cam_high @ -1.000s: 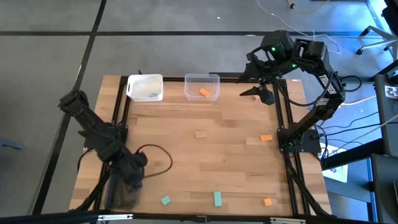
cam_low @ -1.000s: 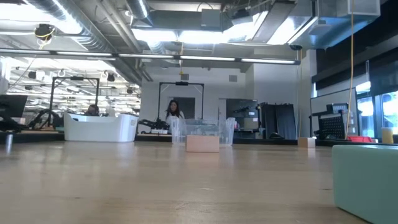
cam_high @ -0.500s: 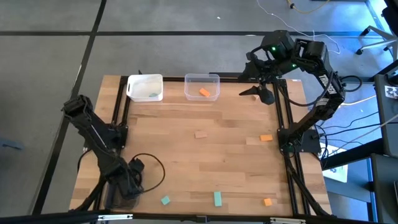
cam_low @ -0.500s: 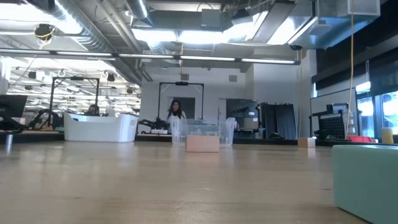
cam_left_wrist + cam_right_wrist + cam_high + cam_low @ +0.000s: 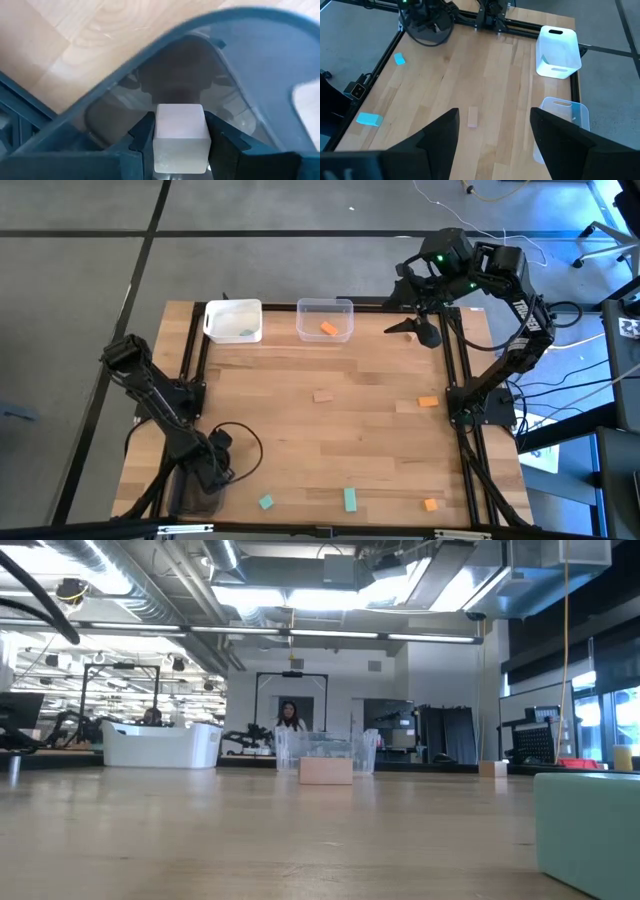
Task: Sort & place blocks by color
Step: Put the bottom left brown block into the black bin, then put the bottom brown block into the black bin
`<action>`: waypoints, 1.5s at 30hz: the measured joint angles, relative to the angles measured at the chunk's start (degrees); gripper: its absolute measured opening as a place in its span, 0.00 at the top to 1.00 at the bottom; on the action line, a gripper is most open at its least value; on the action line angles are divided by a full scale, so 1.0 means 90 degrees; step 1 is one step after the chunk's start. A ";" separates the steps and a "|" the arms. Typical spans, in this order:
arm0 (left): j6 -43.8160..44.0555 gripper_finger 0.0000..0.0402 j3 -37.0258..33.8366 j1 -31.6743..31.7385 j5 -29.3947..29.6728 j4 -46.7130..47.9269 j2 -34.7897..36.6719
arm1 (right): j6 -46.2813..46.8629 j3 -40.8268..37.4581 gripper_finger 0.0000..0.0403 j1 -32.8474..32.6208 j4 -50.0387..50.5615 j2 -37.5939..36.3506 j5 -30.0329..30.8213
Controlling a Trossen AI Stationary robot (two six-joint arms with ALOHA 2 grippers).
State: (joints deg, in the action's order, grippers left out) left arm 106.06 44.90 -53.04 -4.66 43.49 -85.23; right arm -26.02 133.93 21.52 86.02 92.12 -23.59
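My left gripper (image 5: 207, 471) is at the table's near left corner, over the dark grey bin (image 5: 186, 498), shut on a pale tan cube (image 5: 180, 134). The left wrist view shows the bin's rim (image 5: 260, 30) and its floor beneath the cube. My right gripper (image 5: 415, 328) waits open, high over the far right corner. Loose on the table lie a tan bar (image 5: 322, 395), two orange blocks (image 5: 428, 402) (image 5: 430, 504), a teal cube (image 5: 266, 502) and a teal bar (image 5: 350, 499). A teal block (image 5: 247, 332) lies in the white bin (image 5: 216, 310). An orange block (image 5: 328, 328) lies in the clear bin (image 5: 345, 306). My left gripper pinches the tan cube by two opposite side faces (image 5: 159, 135), one finger (image 5: 142, 137) on each side. The fingers point down into the dark bin. The cube is lifted clear of the bin's floor and sits square between them.
The white and clear bins stand side by side at the far edge. Black frame rails (image 5: 452, 380) run along the table's left and right sides. A cable loop (image 5: 250, 442) lies beside the left arm. The middle of the tabletop (image 5: 300, 450) is bare wood. People show in the room behind (image 5: 290, 718).
My left arm has drawn a little toward the near left corner and settled over the dark bin, its cable loop shifting with it. The right arm has kept still.
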 joint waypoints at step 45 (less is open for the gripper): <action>-0.1601 0.52 0.2859 0.1641 0.3254 0.4567 0.1793 | 0.0360 -0.0001 0.39 -0.0066 0.0182 0.0611 0.1145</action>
State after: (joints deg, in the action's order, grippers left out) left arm 91.65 70.63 -38.27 24.63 84.59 -69.09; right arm -22.78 133.92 20.92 87.66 97.61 -13.29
